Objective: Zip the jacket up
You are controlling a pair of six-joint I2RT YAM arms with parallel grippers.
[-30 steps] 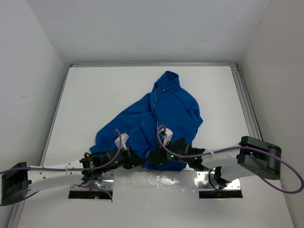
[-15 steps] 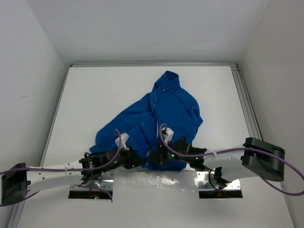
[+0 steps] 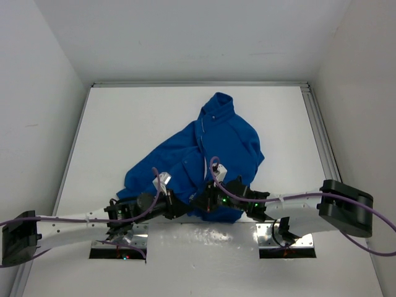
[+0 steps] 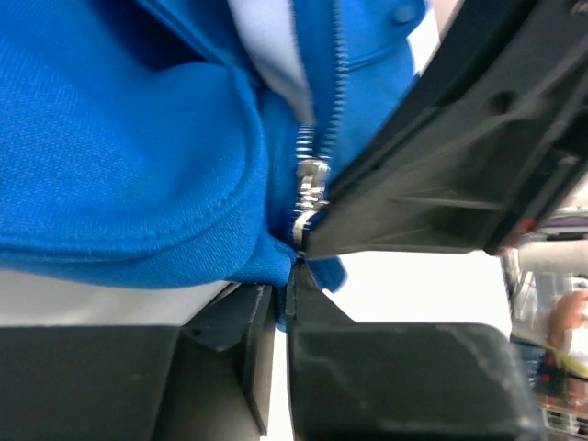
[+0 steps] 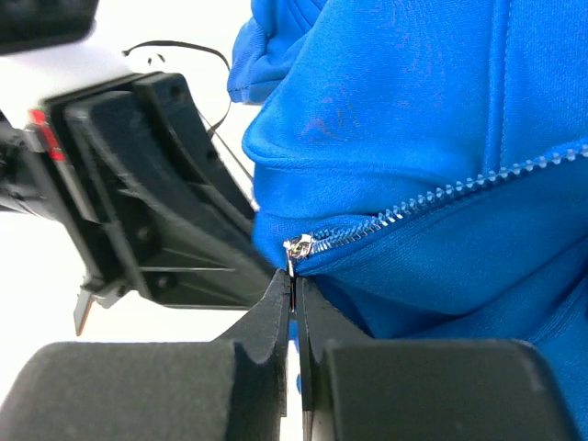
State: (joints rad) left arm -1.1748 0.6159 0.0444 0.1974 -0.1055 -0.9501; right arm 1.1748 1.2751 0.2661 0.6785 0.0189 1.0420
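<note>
Blue fleece, the jacket (image 3: 216,145) lay from near the table's far edge to its near edge. At the hem, the left gripper (image 4: 280,308) pinched the fabric below the zipper (image 5: 459,190). The right gripper (image 5: 296,299) was closed tight on the slider (image 5: 297,246) by its pull. Likely risks were the small pull slipping free, or slack fleece catching in the teeth.

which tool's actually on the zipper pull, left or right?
The right tool: its shut tips pinch the silver zipper pull at the zip's bottom end. The left tool clamps the hem of the jacket beside it.
</note>
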